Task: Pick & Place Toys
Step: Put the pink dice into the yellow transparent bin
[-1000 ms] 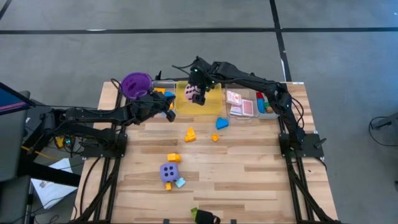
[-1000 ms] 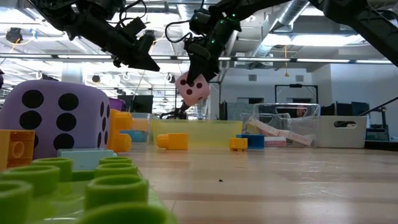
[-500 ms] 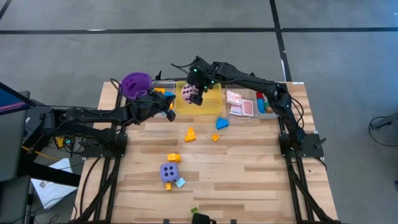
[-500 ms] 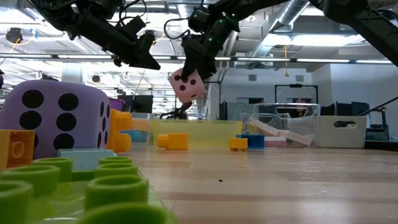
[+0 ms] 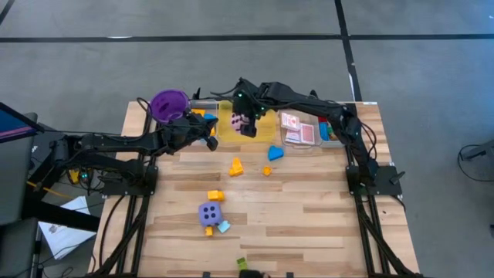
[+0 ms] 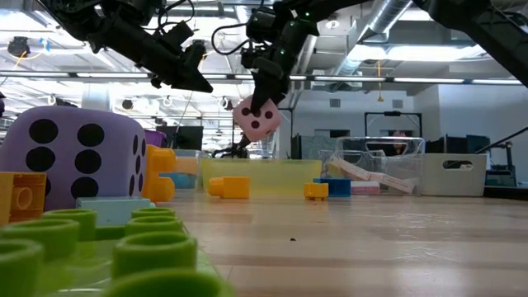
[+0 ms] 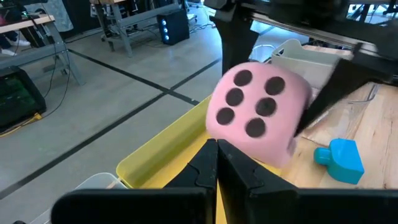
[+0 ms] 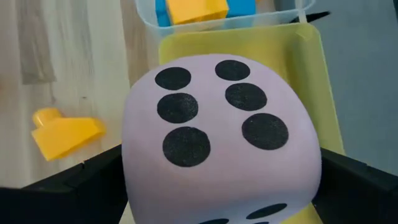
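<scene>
A pink die (image 5: 239, 120) with black dots hangs above the yellow tray (image 5: 264, 123) at the table's far side, held in my right gripper (image 5: 245, 123). The die fills the right wrist view (image 8: 221, 137) and shows in the low view (image 6: 257, 118). My left gripper (image 5: 210, 139) is shut and holds nothing. It hovers just left of the tray, pointing at the die (image 7: 258, 112). A purple die (image 5: 209, 214) rests on the table near the front. Loose yellow and orange blocks (image 5: 235, 165) and a blue block (image 5: 275, 152) lie on the wood. My right gripper pinches the pink die by two opposite sides (image 8: 134, 168) between its wide-spread fingers (image 8: 93, 180). The fingers slant down from the table's far right. The die is lifted clear, above the yellow tray's floor (image 8: 311, 74).
A purple cup (image 5: 168, 104) stands at the far left. Beside it is a clear tray (image 5: 202, 114) with blocks, and right of the yellow tray a clear tray (image 5: 297, 130) holds pink cards. A green block (image 6: 124, 247) lies at the near edge.
My right gripper has rolled a little about its own line, turning the pink die in the hold. The die has swayed slightly but stays above the yellow tray.
</scene>
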